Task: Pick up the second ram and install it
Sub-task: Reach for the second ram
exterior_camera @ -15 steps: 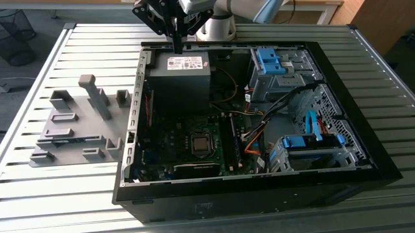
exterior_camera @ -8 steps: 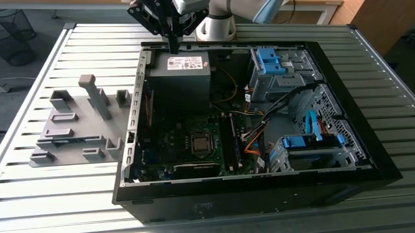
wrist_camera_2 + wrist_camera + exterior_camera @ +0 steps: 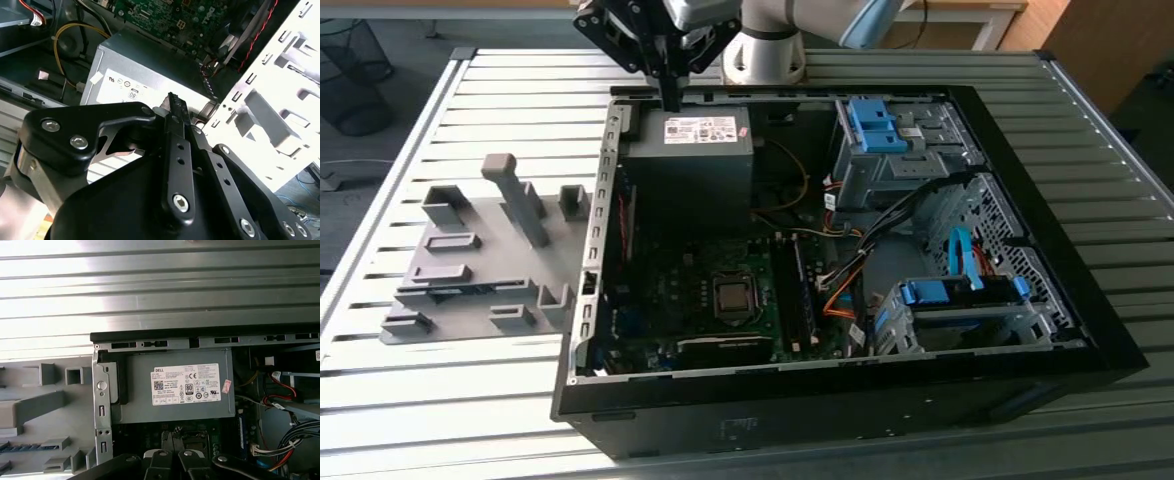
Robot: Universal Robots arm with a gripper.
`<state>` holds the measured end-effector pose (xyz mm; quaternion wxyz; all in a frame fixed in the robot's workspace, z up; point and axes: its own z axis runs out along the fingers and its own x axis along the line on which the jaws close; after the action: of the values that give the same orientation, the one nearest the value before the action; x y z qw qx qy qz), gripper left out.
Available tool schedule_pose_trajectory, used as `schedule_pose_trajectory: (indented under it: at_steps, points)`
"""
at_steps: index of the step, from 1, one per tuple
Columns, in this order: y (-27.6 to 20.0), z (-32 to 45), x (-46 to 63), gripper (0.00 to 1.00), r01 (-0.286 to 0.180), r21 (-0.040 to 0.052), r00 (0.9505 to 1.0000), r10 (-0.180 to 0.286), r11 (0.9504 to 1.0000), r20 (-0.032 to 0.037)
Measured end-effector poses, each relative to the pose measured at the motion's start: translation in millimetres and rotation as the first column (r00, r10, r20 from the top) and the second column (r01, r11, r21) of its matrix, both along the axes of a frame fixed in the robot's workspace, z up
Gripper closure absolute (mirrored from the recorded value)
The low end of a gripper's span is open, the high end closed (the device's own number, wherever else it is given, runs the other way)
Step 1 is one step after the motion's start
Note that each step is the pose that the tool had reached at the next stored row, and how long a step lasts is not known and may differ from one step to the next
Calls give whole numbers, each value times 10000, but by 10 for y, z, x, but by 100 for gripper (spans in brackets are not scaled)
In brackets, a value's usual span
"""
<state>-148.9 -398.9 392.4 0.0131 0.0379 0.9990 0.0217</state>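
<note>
Gripper (image 3: 671,100) hangs fingers-down from the arm (image 3: 767,40), pinched shut on nothing that I can see. Its tips sit just over the open computer case (image 3: 1067,250), above the power supply. On the grey fixture (image 3: 480,225) beside the case, the second ram (image 3: 22,447) stands on edge in a slot. Its long axis lies level, one end toward the case wall.
</note>
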Motion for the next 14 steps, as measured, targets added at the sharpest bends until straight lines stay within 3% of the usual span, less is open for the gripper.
schedule_pose_trajectory:
  at_steps: [14]
  points:
    - [0,-10,-95,89,0,0,10000,0,10000,0]
